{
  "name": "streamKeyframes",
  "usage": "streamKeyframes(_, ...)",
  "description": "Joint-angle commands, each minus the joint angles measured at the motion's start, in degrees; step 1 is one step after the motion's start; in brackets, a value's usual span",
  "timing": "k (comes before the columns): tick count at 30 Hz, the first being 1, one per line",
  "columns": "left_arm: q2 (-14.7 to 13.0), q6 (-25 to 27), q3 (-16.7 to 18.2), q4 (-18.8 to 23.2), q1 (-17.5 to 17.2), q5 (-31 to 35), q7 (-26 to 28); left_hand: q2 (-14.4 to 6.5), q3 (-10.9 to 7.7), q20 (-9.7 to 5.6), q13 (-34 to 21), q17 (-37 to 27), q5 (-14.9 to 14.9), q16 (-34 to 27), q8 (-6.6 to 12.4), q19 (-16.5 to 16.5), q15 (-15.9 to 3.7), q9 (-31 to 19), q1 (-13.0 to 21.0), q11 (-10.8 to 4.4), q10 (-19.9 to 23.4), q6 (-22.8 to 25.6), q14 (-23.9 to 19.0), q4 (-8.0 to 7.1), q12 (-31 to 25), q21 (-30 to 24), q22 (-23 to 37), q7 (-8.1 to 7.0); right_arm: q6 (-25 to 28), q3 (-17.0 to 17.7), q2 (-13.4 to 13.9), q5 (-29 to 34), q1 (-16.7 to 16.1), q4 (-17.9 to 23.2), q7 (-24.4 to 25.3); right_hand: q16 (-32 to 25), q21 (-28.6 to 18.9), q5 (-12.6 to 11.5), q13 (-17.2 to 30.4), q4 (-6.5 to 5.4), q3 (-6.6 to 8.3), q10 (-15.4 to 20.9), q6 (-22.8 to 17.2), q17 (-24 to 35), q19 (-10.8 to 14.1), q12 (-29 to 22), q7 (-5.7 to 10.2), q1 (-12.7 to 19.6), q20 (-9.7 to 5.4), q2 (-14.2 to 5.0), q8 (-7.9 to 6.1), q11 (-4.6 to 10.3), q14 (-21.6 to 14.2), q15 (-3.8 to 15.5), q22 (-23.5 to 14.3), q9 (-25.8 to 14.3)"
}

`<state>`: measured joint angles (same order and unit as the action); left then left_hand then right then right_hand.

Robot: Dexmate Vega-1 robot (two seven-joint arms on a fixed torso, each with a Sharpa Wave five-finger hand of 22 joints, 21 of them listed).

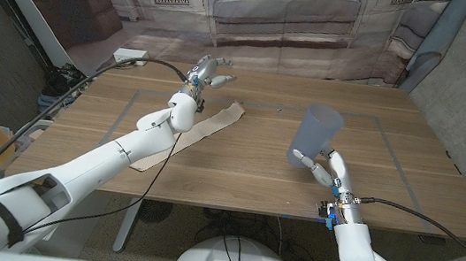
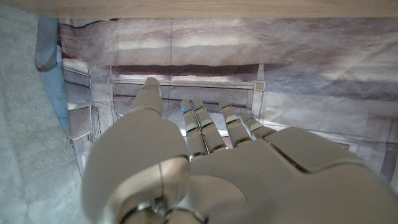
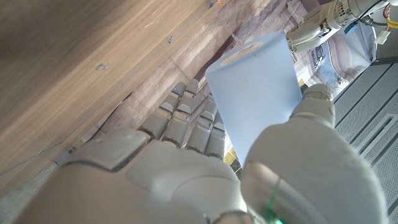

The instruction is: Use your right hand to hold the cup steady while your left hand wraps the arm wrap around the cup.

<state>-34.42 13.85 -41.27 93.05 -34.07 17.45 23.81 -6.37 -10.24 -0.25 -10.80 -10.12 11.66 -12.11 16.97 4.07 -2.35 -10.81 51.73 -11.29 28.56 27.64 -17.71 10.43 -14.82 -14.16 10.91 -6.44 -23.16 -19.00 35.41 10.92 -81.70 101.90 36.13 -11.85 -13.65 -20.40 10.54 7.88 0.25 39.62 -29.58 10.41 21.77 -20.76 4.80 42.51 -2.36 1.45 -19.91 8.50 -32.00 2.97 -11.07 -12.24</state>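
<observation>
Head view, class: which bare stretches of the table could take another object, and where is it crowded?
Bare wood lies between the arm wrap and the cup, and along the far edge behind the cup. The near left is crowded: the left arm lies across the wrap, its left hand open past it. The right hand closes around the cup.

Soft, even light falls on the wooden table (image 1: 238, 162), with only faint shadows under the arms. The head view bends slightly at its edges (wide lens). In both wrist views the near hands, left hand (image 2: 205, 168) and right hand (image 3: 205, 168), are blurred, pale and large; the backdrop looks hazy
</observation>
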Motion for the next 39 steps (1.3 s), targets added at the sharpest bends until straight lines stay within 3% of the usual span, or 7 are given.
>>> streamKeyframes(1, -0.5, 10.2, -4.3, 1.0, 4.5, 15.3, -7.6, 1.0, -0.78, -0.27, -0.3, 0.0, -0.3, 1.1, -0.12, 2.6, -5.30, -0.1, 2.1, -0.45, 0.5, 0.6, 2.1, -0.42, 0.9, 1.3, 0.0, -0.55, 0.1, 1.8, -1.0, 0.1, -2.1, 1.8, 0.4, 0.2, -0.5, -0.1, 0.1, -0.48, 1.12, 3.6, -8.5, -0.1, 0.4, -0.3, 7.95, 4.9, -0.14, -5.32, -0.03, 3.26, -0.5, 6.18, -0.3, -0.2)
streamKeyframes(7, -1.5, 11.1, -6.2, 1.1, 7.9, 17.5, -15.1, 1.9, -0.71, -0.79, -0.3, 0.0, -0.4, 1.4, -0.43, 4.2, -6.17, -0.1, 2.8, -0.57, 1.0, 1.0, 3.4, -0.88, 1.3, 2.0, -0.1, -1.29, -0.2, 2.1, -1.5, -0.3, -2.2, 1.7, 0.2, 0.1, -0.7, 0.4, 0.1, -0.29, 1.19, 4.1, -9.1, -0.2, 1.1, -0.2, 7.97, 5.5, -0.58, -5.39, 0.14, 3.24, -1.8, 7.43, -0.3, -0.1)
streamKeyframes(14, -2.0, 11.7, -8.3, 0.6, 10.9, 20.6, -21.9, 2.3, -0.72, -1.28, -0.4, 0.0, -0.5, 1.2, -0.19, 4.1, -6.51, -0.1, 3.2, -0.77, 2.6, 2.4, 3.1, -1.16, 1.2, 2.0, -0.1, -1.70, -0.1, 2.1, -1.8, -0.9, -2.1, 1.5, -0.7, 0.2, -0.7, 0.5, 0.1, -0.24, 1.17, 4.3, -9.3, -0.2, 1.2, -0.1, 7.98, 5.7, -0.75, -5.35, 0.25, 3.26, -2.0, 6.98, -0.3, -0.1)
streamKeyframes(23, -1.5, 9.3, -10.3, -2.3, 13.8, 22.7, -27.1, 2.7, -0.64, -1.08, -0.4, 0.0, -0.4, 1.2, -0.62, 3.8, -6.63, -0.1, 3.3, -0.86, 2.4, 2.0, 3.3, -1.40, 1.8, 1.9, -0.1, -1.91, 0.7, 2.0, -2.0, -1.5, -2.1, 1.7, -1.4, 0.4, -0.6, 0.7, 0.1, -0.25, 1.20, 4.3, -9.1, -0.2, 1.2, 0.1, 7.96, 5.9, -0.75, -5.47, 0.50, 3.32, -1.9, 6.58, -0.3, -0.1)
streamKeyframes(39, 2.0, 3.8, -15.4, -10.8, 19.4, 27.2, -33.7, 3.5, -0.19, -0.53, -0.5, -0.1, -0.1, 1.1, -0.61, 3.5, -7.28, -0.1, 2.9, -0.93, 3.5, 3.6, 3.3, -2.04, 2.2, 1.9, -0.2, -3.59, 1.0, 1.8, -2.7, -2.3, -2.0, 1.3, -1.4, 0.6, -0.6, 0.9, 0.1, -0.30, 1.24, 4.3, -9.1, -0.1, 1.2, 0.4, 7.96, 6.0, -0.62, -5.67, 0.79, 3.27, -1.9, 6.48, -0.3, 0.0)
